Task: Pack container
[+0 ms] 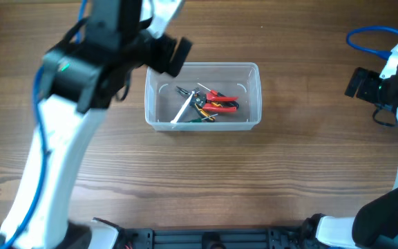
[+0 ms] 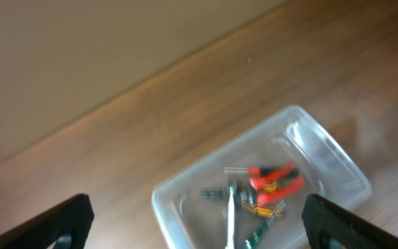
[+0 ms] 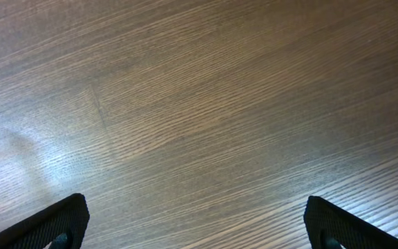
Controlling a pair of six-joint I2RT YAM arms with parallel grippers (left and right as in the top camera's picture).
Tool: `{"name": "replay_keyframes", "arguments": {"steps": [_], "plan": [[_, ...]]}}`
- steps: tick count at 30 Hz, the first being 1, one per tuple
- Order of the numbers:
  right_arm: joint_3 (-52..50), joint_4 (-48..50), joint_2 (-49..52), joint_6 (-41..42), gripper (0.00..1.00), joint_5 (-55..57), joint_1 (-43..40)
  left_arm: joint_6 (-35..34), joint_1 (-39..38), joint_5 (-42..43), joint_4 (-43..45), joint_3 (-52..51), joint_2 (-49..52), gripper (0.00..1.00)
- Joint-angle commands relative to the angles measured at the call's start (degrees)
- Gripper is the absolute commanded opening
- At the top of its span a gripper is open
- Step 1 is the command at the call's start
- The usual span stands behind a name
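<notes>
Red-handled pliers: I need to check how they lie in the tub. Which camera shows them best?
The overhead view: the pliers are sharp and seen from straight above, lying in the clear tub. The left wrist view shows them, but blurred and at a slant. The right wrist view shows only wooden table.

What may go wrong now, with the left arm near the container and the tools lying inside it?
1. The open left gripper hangs near a corner of the container. If it swings low, it might catch the rim and drag the container.
2. The red-handled pliers and the silver tool lie crossed in a heap. Another tool dropped there may rest on top and stick out.
</notes>
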Motion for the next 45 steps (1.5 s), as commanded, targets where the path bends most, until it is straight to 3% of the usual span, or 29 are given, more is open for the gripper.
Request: {"name": "replay_keyframes", "arguments": {"steps": [1,5,12,18,23,34,45], "plan": [[-0.09,0.13,0.0,0.74,1.0,-0.28,-0.17,-4.85,1.18,0.13,-7.78,0.44,-5.18,1.0],[-0.09,0.13,0.0,0.74,1.0,-0.28,-0.17,-10.38,1.4,0.33,-18.78,0.37,-8.68,1.0],[-0.09,0.13,0.0,0.74,1.0,-0.26,-0.17,-17.2,1.4,3.76,-29.79,-0.68,-10.78,1.0],[-0.09,0.13,0.0,0.76,1.0,-0.28,-0.17,-18.78,1.4,3.74,-28.65,-8.94,-16.39,1.0],[-0.09,0.13,0.0,0.72,1.0,-0.28,-0.17,-21.92,1.4,4.39,-25.92,-16.28,-29.92,1.0],[-0.09,0.13,0.0,0.72,1.0,-0.28,-0.17,-25.35,1.4,3.74,-26.34,-16.94,-51.06,1.0],[-0.09,0.13,0.0,0.74,1.0,-0.28,-0.17,-25.09,1.4,3.93,-28.3,-16.94,-53.75,1.0]]}}
